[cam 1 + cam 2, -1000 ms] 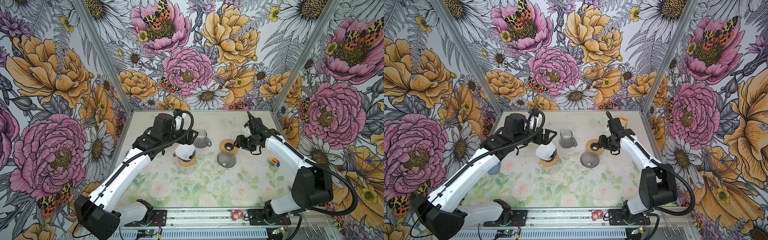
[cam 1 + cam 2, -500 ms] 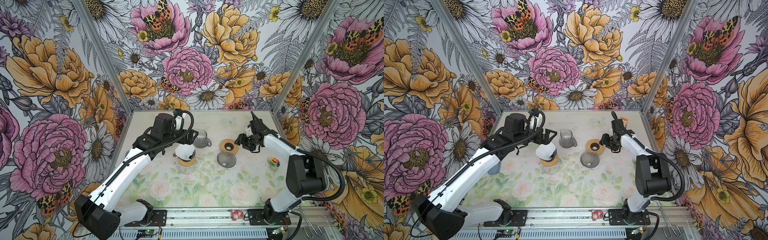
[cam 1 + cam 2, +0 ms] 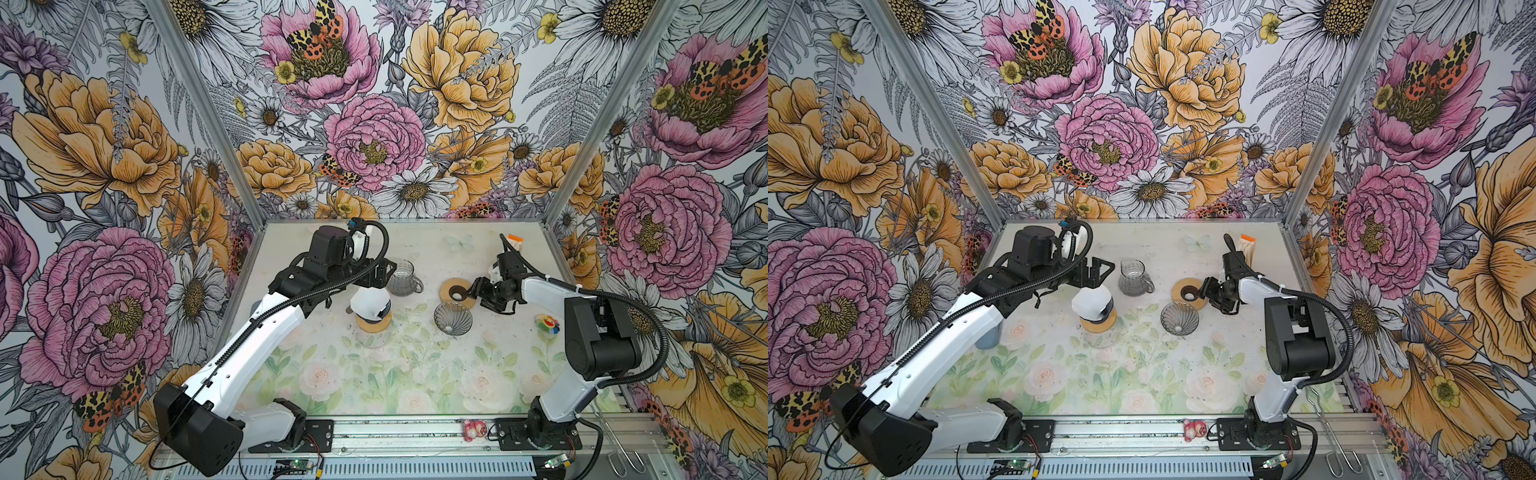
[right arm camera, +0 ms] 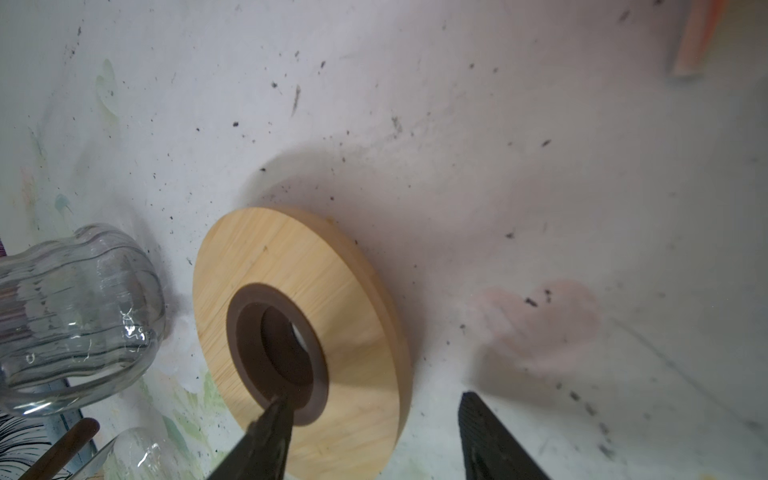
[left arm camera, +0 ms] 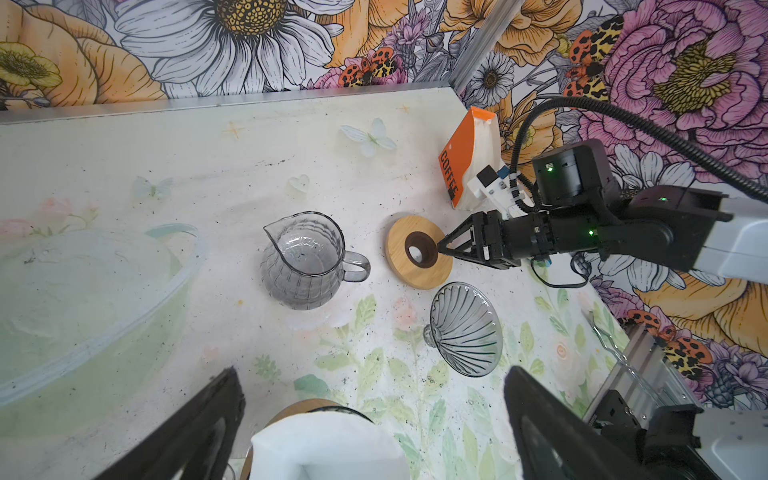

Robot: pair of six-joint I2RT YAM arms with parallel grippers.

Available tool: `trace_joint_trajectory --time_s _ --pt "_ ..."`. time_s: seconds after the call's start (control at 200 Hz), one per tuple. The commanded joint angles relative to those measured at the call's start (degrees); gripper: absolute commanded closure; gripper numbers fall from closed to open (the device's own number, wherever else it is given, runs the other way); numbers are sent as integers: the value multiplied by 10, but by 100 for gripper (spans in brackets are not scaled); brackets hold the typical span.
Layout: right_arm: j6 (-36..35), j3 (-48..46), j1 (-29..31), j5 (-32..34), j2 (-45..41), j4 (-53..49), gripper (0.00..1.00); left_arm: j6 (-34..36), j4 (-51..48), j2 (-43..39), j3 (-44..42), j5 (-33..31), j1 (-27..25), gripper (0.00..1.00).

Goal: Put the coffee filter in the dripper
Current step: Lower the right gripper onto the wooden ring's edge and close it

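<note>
Left gripper point(image 5: 372, 374): jaws fully spread, holding nothing, hovering directly above the white paper coffee filter point(image 3: 369, 300). The filter sits on a wooden disc point(image 3: 375, 324). A glass pitcher point(image 3: 401, 277) stands just behind. The ribbed glass dripper point(image 3: 453, 318) lies on the table point(image 3: 415, 374), apart from the filter. Right gripper point(image 3: 475, 288): partly open, gripping nothing. One finger point(image 4: 270, 432) overlaps the brown bore of the wooden ring point(image 3: 449, 286) in view.

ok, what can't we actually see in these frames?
- What the white filter sits in: the filter covers most of it in both top views; the left wrist view's edge cuts it off.
- Whether the right gripper touches the wooden ring: right wrist view, one finger overlaps the hole, contact unclear.
- The coffee packet: blurred and cropped in right wrist view.
</note>
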Motion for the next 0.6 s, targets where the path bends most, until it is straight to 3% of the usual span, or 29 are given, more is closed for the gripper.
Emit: trace_joint_trajectory --time_s 0.0,0.345,0.595 --pt "13 -3 -3 -14 10 42 36 4 14 3 7 0 6 1" --pt "38 -23 -3 -41 38 100 44 3 14 0 5 1 8 1" --pt "43 -24 -3 -46 34 110 59 1 13 5 7 8 8 1"
